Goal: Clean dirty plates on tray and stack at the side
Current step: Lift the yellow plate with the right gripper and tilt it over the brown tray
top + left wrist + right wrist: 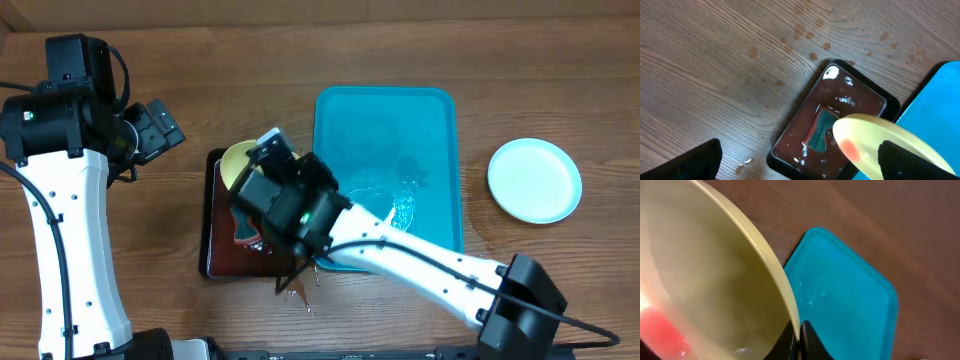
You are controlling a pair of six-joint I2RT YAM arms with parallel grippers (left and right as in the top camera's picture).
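Overhead, teal tray (360, 120): rectangular plastic with rounded corners and a raised rim; wet glints on its floor
Overhead, yellow-green plate (236, 162): round, just off the teal tray's left edge, above the brown tray (215, 240)
Overhead, right hand (262, 158): pinching the yellow-green plate; the right arm (420, 255) crosses the teal tray's near left corner
Overhead, brown tray: dark, glossy and black-rimmed, just beside the teal tray's left side
Overhead, blue-white plate (534, 180): round and shallow, flat on the wooden surface (250, 60), right of the teal tray and apart from its rim, bare wood all round it
Overhead, left hand (160, 125): well left of the teal tray, over open wood
Left wrist, left hand: fingers spread wide, gripping nothing
Left wrist, brown tray: shiny liquid film with pale flecks, rounded corners, left of the teal tray's edge
Left wrist, red smear (847, 147): on the yellow-green plate's face
Left wrist, surface: grained wood dotted with dark drops, beyond the brown tray, away from the teal tray
Right wrist, right hand: dark fingertips pressed on the plate's thin smooth rim
Right wrist, yellow-green plate: fills the left of the view, a blurred red patch low on it
Right wrist, teal tray: beyond the plate's rim, a rounded corner in view, wood round it
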